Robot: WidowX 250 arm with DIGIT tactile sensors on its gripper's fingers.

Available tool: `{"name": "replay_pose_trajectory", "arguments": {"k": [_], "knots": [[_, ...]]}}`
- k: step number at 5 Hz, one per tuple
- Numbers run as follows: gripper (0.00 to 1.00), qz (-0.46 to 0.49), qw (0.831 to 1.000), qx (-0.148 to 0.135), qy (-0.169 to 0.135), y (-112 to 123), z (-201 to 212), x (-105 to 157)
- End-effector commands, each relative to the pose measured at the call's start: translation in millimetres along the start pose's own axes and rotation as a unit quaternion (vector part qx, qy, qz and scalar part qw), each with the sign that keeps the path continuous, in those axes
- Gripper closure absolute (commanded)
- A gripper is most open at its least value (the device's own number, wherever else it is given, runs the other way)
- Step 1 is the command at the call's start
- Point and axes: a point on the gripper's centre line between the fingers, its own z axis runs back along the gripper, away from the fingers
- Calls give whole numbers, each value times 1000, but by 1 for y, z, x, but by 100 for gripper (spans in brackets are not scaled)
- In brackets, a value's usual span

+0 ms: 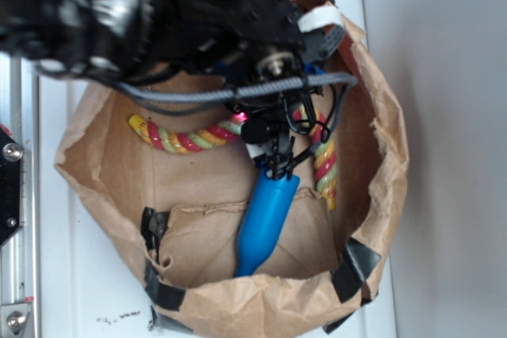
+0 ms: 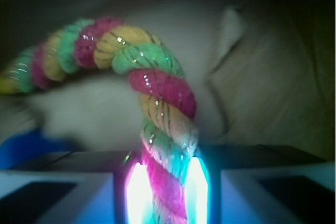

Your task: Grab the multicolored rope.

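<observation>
The multicolored rope of red, yellow and pale green strands arcs across the back of a brown paper bag, its far end hanging down at the right. In the wrist view the rope curves up from the left and runs down between my two glowing fingers. My gripper is shut on the rope, both pads pressed against it. In the exterior view the gripper sits over the middle of the rope's arc, and the dark arm hides that stretch.
A smooth blue bottle-shaped object lies just below the gripper, pointing toward the bag's front. The bag's crumpled walls ring the work area, with black tape on its front rim. A white surface lies under the bag.
</observation>
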Motion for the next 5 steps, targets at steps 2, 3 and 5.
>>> {"name": "replay_pose_trajectory", "arguments": {"k": [2,3,5], "knots": [[100,-17,997,-74,5,-4,105,-10],[100,-19,996,-81,10,-19,121,-13],[76,-32,999,-31,-29,-42,116,-21]]}}
